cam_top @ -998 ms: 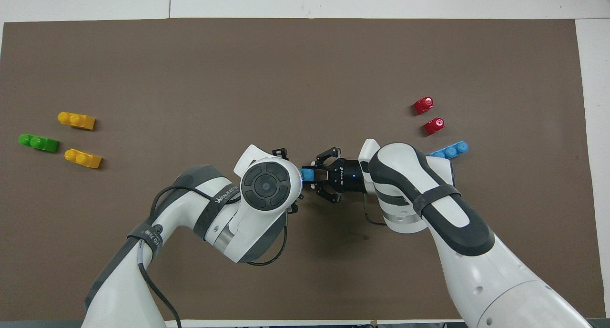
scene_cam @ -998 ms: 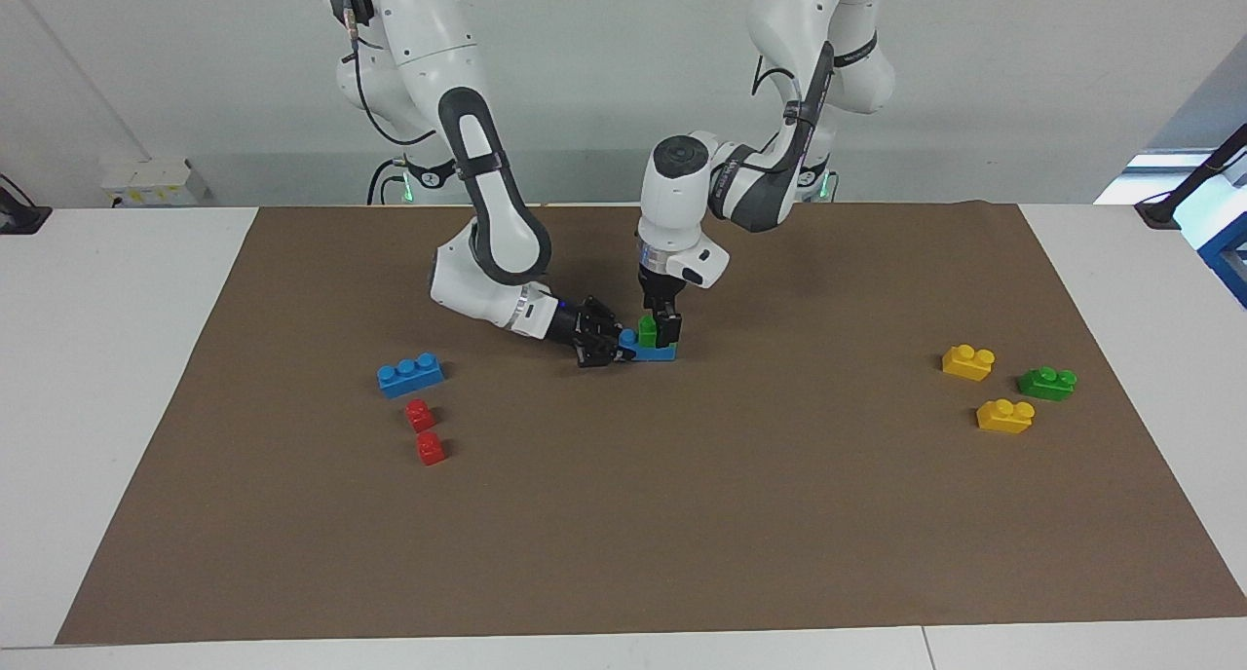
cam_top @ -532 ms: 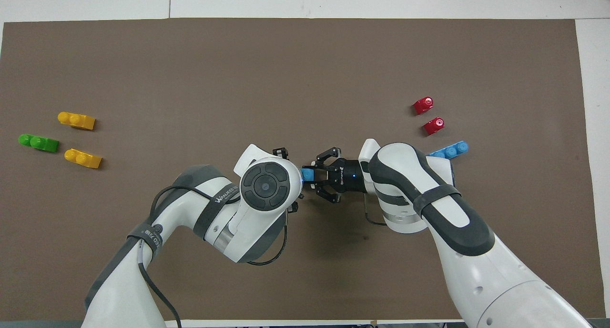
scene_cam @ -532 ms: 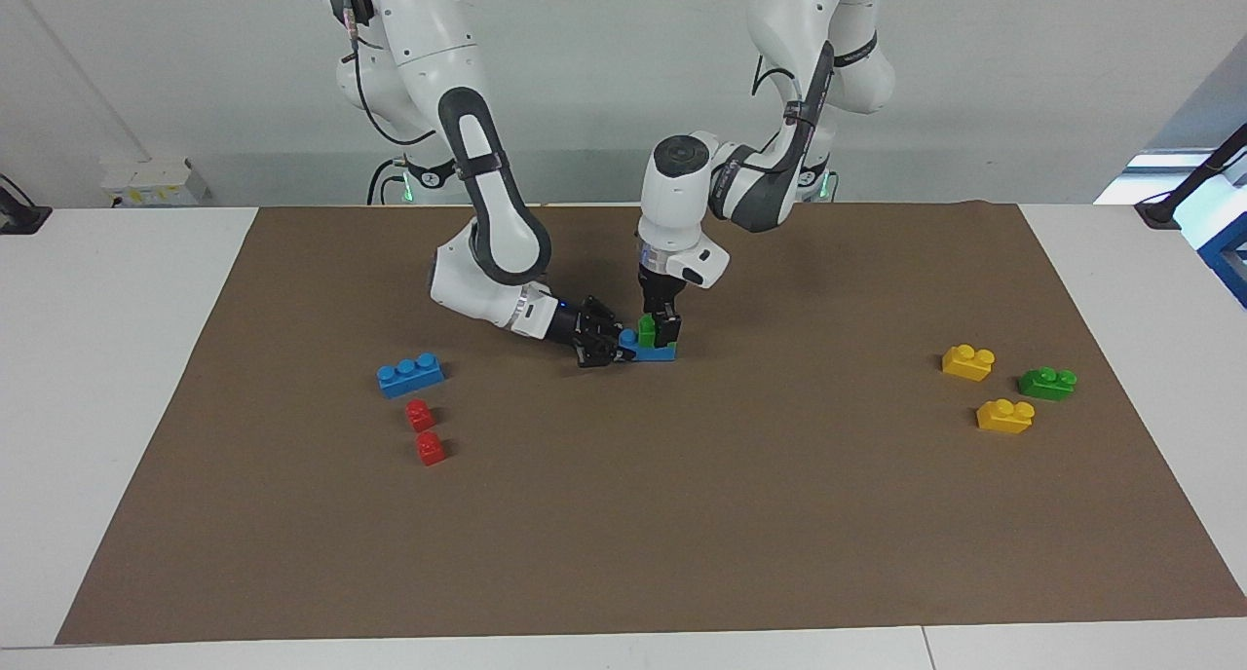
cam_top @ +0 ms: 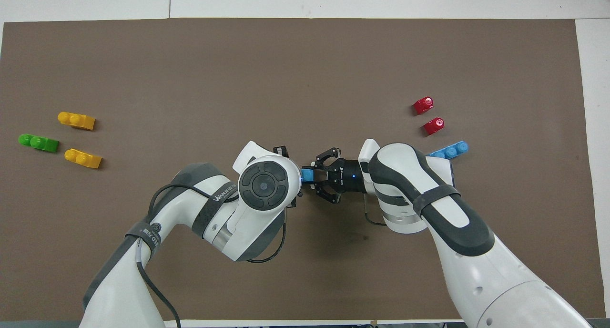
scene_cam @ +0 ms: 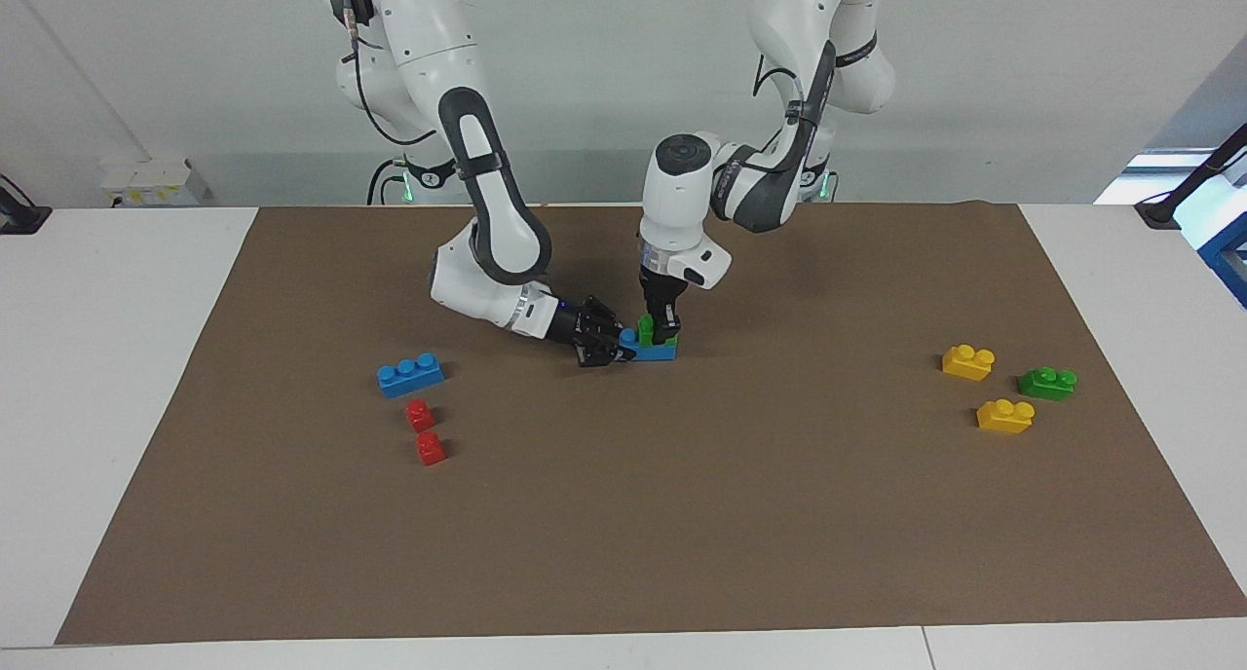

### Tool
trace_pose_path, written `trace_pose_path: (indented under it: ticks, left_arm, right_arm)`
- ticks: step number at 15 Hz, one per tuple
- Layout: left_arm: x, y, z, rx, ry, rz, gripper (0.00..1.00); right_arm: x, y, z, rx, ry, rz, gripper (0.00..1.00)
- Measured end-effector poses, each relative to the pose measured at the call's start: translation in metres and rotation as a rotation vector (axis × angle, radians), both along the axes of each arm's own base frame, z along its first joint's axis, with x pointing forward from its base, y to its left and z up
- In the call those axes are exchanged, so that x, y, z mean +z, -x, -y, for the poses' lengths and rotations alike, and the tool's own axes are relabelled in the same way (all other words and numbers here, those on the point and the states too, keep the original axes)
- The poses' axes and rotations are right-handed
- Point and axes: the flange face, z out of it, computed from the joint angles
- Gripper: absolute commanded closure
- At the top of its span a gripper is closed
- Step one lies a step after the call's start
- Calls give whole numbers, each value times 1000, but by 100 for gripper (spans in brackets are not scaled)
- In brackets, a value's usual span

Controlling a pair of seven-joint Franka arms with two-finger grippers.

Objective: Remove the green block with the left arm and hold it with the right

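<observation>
**Lettering on the left arm's strap**

The only lettering that can be partly read is white print on the dark band [cam_top: 220,197] wrapped around the left arm [cam_top: 209,213] in the overhead view; it appears to begin "WANJEED", and the rest is hidden by the wrist. A second dark strap [cam_top: 147,232] lower on the same arm carries a round emblem and small characters too small to make out.

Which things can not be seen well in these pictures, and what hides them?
- Green block: hidden in the overhead view under the left arm's wrist; partly covered by the left claw in the facing view.
- Blue brick under it: only one end shows overhead.
- Loose blue brick: partly covered overhead by the right arm.
</observation>
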Motion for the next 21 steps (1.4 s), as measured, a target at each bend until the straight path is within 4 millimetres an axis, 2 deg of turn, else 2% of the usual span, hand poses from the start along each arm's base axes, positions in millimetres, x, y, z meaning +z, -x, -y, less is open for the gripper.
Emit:
trace_pose_path:
  ticks: [12, 16, 21]
  left_arm:
    - [3, -1, 1, -17, -6, -3, 100]
    - [18, -3, 3, -17, -8, -4, 100]
    - [54, 0, -1, -14, -7, 1, 100]
  right_arm:
    - [0, 0, 0, 0, 0, 1, 100]
    - [1, -2, 2, -7, 3, 3, 100]
    - [1, -2, 2, -9, 3, 3, 100]
